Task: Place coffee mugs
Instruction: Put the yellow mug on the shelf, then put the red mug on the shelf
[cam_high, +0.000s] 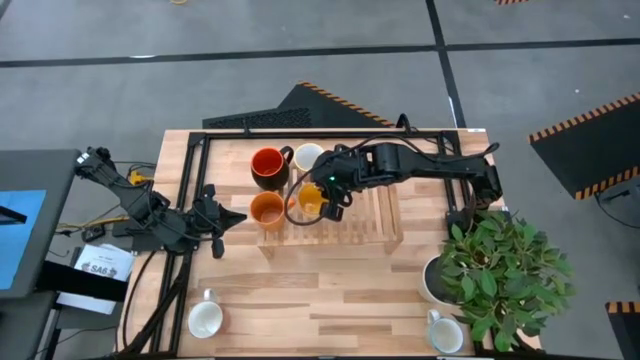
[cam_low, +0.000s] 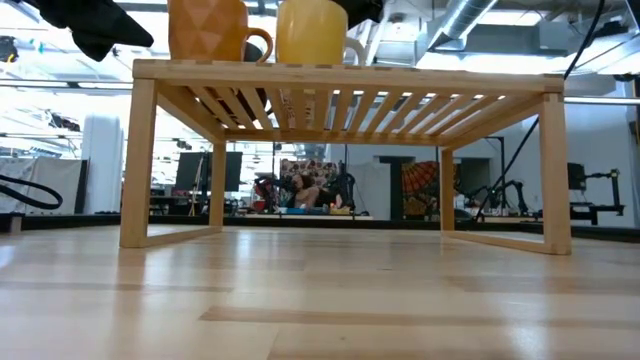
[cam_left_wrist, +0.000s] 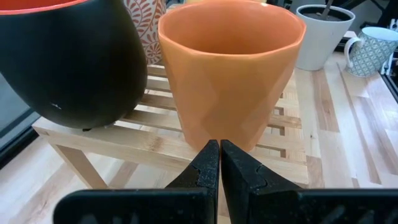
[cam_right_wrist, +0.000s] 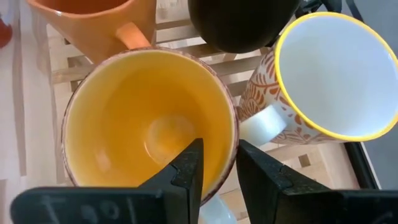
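A slatted wooden rack (cam_high: 350, 225) holds several mugs. The dark mug with red inside (cam_high: 268, 165) and a white patterned mug (cam_high: 307, 158) stand at its far side. An orange mug (cam_high: 266, 208) and a yellow mug (cam_high: 310, 198) stand at its near side, bases on the slats. My right gripper (cam_high: 330, 193) is over the yellow mug (cam_right_wrist: 143, 124), part open around its rim. My left gripper (cam_high: 232, 218) is shut and level with the rack. It points at the orange mug (cam_left_wrist: 230, 68) from the table's left, a little short of it. Two white mugs (cam_high: 205, 320) (cam_high: 443, 332) stand on the table near its front edge. My right gripper has its fingers around the yellow mug's rim (cam_right_wrist: 231, 146) on the mug's far right side. One finger (cam_right_wrist: 186, 171) is inside the cup and the other (cam_right_wrist: 264, 180) outside. The fingers come from above, pointing down. The mug stands upright on the rack (cam_low: 312, 32).
A large white plant pot (cam_high: 436, 280) with a leafy green plant (cam_high: 505, 275) stands at the table's right. A black frame (cam_high: 300, 135) runs along the far edge. Cables (cam_high: 170, 290) lie beside the left arm. Bare wood lies between the two white mugs near the front.
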